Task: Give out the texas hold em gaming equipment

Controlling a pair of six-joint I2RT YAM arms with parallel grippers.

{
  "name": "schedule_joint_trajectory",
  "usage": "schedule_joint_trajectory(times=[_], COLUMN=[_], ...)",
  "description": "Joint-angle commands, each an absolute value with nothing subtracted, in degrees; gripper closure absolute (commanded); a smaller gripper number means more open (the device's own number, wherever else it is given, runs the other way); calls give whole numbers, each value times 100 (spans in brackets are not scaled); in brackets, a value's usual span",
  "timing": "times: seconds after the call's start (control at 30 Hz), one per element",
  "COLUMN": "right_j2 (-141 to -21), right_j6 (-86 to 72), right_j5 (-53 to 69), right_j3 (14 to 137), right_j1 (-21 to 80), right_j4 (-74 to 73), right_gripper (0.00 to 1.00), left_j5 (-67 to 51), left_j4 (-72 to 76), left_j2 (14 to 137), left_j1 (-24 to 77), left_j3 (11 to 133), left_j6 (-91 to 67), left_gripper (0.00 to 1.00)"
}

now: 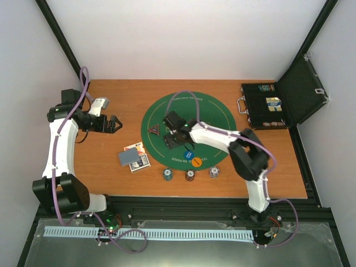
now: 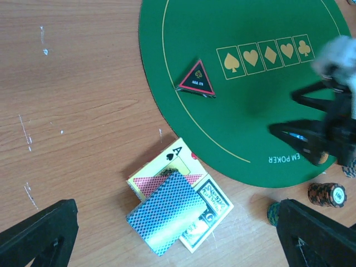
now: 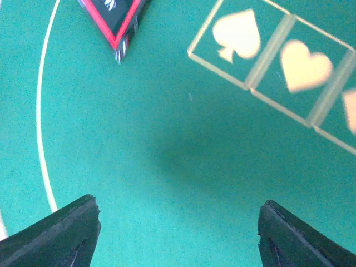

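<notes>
Right gripper (image 3: 178,203) hangs over the green mat (image 3: 167,139), jaws wide apart, nothing between them. The triangle marker (image 3: 114,16) lies on the mat's left part. The blue disc (image 1: 188,154) and orange disc (image 1: 196,162) sit by its near edge, with three chip stacks in a row on the table (image 1: 122,100). Left gripper (image 1: 115,123), jaws spread too, is left of the mat. The cards (image 2: 175,214) are heaped near-left.

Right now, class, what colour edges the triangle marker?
The triangle marker is red-edged; clearest in left wrist view.
</notes>
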State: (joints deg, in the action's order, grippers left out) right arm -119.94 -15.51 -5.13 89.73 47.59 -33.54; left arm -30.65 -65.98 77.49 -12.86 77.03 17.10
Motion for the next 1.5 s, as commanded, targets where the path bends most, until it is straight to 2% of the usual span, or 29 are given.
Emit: schedule_joint_trajectory(times=[0.0, 0.17, 0.37, 0.63, 0.9, 1.1, 1.33, 1.47], right_j2=[-10658, -10019, -9987, -10309, -10342, -10372, -10755, -11059], right_j6=[-1820, -1966, -1969, -1942, -1909, -1851, -1625, -1523], right_j5=[-608, -510, -457, -404, -365, -375, -579, -740], right_j3=[7637, 6417, 5997, 6037, 5834, 5849, 6391, 6874], right_j1=[4737, 4726, 4728, 4655, 4538, 4429, 4065, 3947], right_j4=[-2938, -2716, -2577, -2466, -2379, -2304, -2373, -2584], right_gripper=[22, 21, 20, 35, 42, 59, 64, 59], left_j5=[-3078, -3107, -3191, -3231, -3298, -3308, -3566, -3583], left_j4=[-6427, -6440, -6477, -6504, -6597, -6598, -6703, -6790], left_j2=[7677, 7655, 7658, 7498, 7576, 7602, 7646, 7759], left_j1=[-1323, -1319, -1324, -1319, -1322, -1321, -1322, -1324], left_j3=[7880, 7852, 7782, 7860, 7996, 8056, 8111, 8164], left_j6=[1560, 1650, 1702, 1714, 1725, 1661, 1753, 1759], left_gripper=[0, 0, 0, 0, 0, 0, 0, 0])
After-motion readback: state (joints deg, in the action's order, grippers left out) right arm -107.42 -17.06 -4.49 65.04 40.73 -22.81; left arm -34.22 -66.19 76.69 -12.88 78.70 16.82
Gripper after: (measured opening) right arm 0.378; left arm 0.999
